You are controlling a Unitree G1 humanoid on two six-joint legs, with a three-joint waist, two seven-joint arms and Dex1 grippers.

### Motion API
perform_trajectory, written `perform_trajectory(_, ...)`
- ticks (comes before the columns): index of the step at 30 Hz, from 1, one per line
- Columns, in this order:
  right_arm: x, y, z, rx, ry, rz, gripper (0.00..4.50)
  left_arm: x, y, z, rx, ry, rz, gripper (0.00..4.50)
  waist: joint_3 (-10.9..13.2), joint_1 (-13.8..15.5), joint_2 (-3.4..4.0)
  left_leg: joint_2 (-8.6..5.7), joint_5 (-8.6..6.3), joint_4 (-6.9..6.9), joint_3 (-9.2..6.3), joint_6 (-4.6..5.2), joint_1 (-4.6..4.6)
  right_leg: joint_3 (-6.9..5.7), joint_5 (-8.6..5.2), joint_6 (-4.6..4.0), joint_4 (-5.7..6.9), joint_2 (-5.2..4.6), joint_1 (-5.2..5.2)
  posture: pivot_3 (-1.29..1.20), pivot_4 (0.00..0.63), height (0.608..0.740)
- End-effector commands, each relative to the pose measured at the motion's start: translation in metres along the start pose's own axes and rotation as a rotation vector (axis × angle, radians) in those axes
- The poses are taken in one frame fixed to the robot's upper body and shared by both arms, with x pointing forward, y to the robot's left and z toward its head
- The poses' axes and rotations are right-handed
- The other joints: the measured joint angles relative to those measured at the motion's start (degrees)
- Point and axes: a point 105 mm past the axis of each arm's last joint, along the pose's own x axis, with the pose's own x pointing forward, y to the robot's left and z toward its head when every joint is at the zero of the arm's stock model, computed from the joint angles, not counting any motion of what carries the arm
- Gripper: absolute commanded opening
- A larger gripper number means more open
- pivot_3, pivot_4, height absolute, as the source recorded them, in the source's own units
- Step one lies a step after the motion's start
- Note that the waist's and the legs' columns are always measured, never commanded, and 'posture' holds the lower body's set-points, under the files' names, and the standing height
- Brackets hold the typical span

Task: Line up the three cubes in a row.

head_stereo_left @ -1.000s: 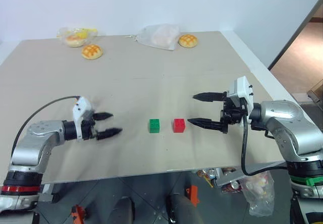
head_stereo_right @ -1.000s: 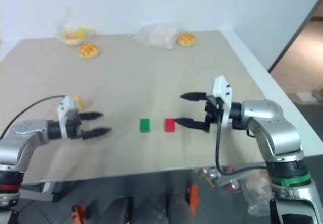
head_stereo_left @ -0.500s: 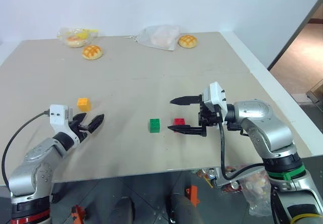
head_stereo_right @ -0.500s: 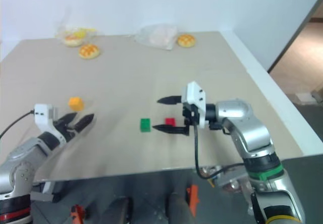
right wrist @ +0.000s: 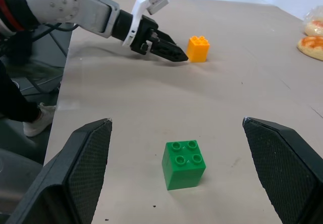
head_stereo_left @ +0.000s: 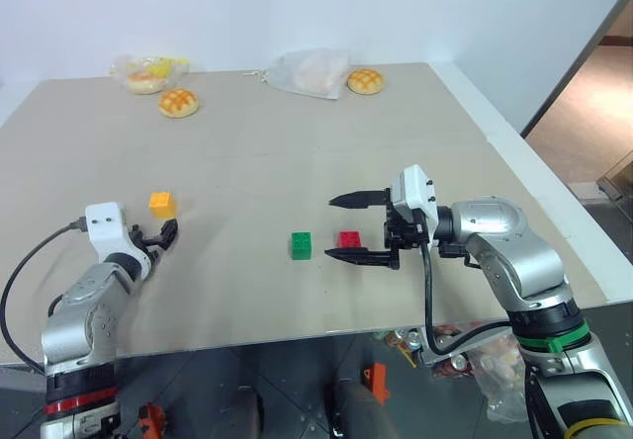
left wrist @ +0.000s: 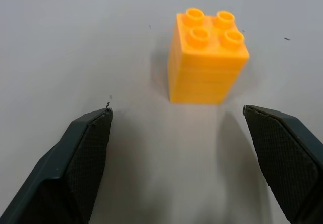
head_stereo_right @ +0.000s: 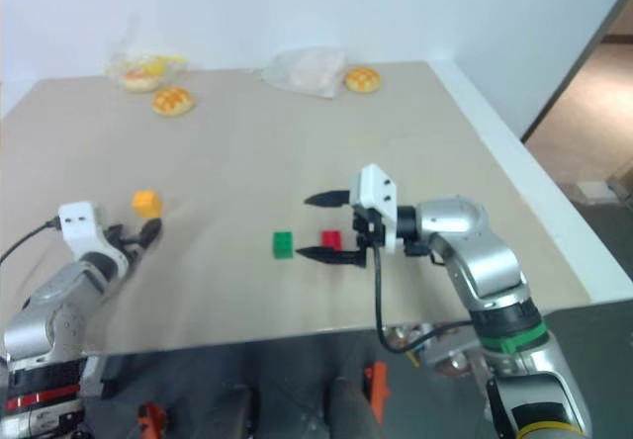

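Right gripper sat nearest, fingers spread wide and empty, hovering above the red cube on the table without visible contact. Green cube stood just beside the red one, the two already side by side in a row. Left gripper was fully open, holding nothing, aimed at the orange-yellow cube, which stood just ahead of its fingertips and well apart from the pair. Judged: two of three aligned; the orange-yellow cube remained to be brought over. Buns lay at the far edge, not involved.
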Motion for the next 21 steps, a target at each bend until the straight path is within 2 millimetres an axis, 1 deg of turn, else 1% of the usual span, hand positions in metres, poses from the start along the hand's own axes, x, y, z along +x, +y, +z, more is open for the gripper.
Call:
perform_trajectory(1, -0.006, -0.001, 0.013, -0.053, -0.023, -0.022, 4.31, 0.008, -0.004, 0.007, 0.039, -0.027, -0.022, 4.28, 0.0, 0.0, 0.0, -0.01, 0.0, 0.0, 0.0, 0.0, 0.0, 0.0, 0.0, 0.01, 0.0, -0.01, 0.0, 0.0, 0.15, 0.74)
perform_trajectory(12, -0.007, -0.003, 0.014, -0.051, -0.019, -0.036, 4.31, 0.033, -0.017, 0.018, 0.057, -0.054, -0.047, 4.28, -0.01, 0.26, -0.01, -0.02, 0.06, 0.0, 0.0, -0.02, -0.01, 0.0, 0.07, 0.06, -0.01, -0.02, 0.01, 0.0, 0.15, 0.74)
perform_trajectory(15, -0.006, -0.012, 0.015, -0.043, -0.036, -0.071, 4.31, 0.036, -0.024, 0.017, 0.067, -0.055, -0.056, 3.46, -0.01, 0.27, -0.01, -0.02, 0.06, -0.02, 0.0, -0.02, -0.01, 0.0, 0.07, 0.05, -0.01, -0.01, 0.0, 0.0, 0.15, 0.74)
perform_trajectory(18, -0.007, -0.027, 0.02, -0.03, -0.076, -0.135, 4.31, 0.039, -0.029, 0.018, 0.062, -0.06, -0.062, 2.34, -0.01, 0.27, -0.01, -0.02, 0.06, -0.02, 0.0, -0.02, -0.01, 0.0, 0.08, 0.06, -0.01, -0.02, 0.0, 0.0, 0.15, 0.74)
perform_trajectory(21, -0.009, -0.036, 0.026, -0.013, -0.118, -0.174, 4.31, 0.04, -0.032, 0.017, 0.057, -0.061, -0.067, 1.39, -0.01, 0.27, -0.01, -0.02, 0.1, -0.02, 0.0, -0.08, -0.02, 0.0, 0.09, 0.06, -0.01, -0.02, 0.0, 0.0, 0.15, 0.74)
